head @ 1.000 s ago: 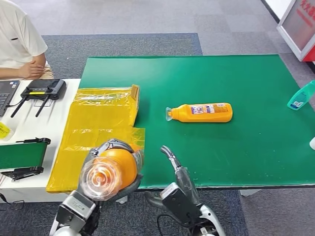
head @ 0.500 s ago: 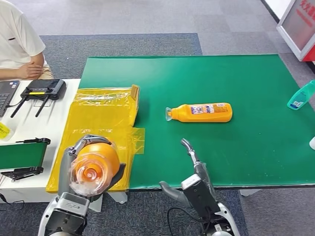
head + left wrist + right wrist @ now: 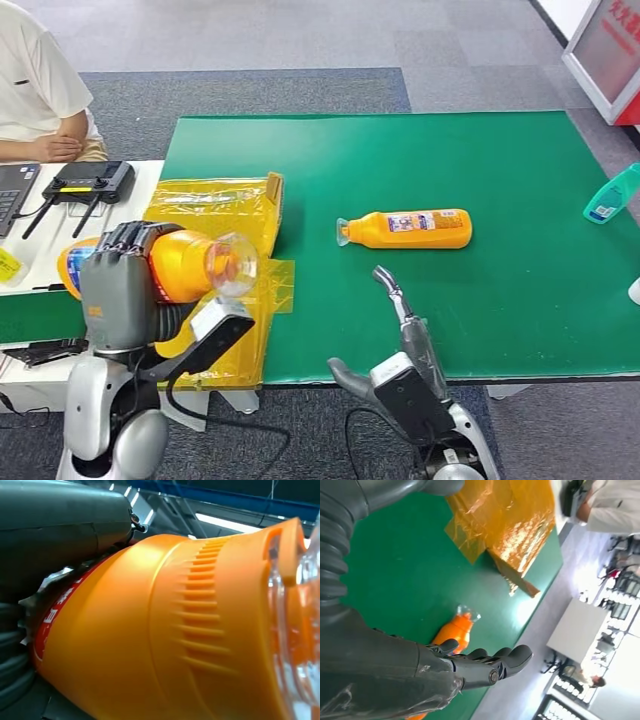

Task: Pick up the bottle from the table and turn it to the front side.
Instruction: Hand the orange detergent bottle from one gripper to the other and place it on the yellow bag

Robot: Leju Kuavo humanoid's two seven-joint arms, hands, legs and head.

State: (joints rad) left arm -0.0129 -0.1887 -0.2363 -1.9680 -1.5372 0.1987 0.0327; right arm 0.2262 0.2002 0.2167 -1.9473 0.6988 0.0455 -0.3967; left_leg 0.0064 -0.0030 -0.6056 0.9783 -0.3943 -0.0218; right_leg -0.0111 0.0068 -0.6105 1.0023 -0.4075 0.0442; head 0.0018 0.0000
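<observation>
Orange bottle [image 3: 185, 265] gripped – L hand [image 3: 121, 285] | wrist: ribs | R hand [image 3: 396, 305] fingers apart

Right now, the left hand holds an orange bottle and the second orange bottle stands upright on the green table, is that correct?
Not quite: the second orange bottle lies on its side on the green table, as the head view shows. The left hand does hold an orange bottle.

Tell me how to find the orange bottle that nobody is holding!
Look at the big green table. Near its middle an orange bottle lies on its side, clear cap toward the yellow plastic sheet. The other orange bottle is up in the robot's left hand, and the bottle at the table's right edge is teal, so this is the only orange one lying free.
</observation>
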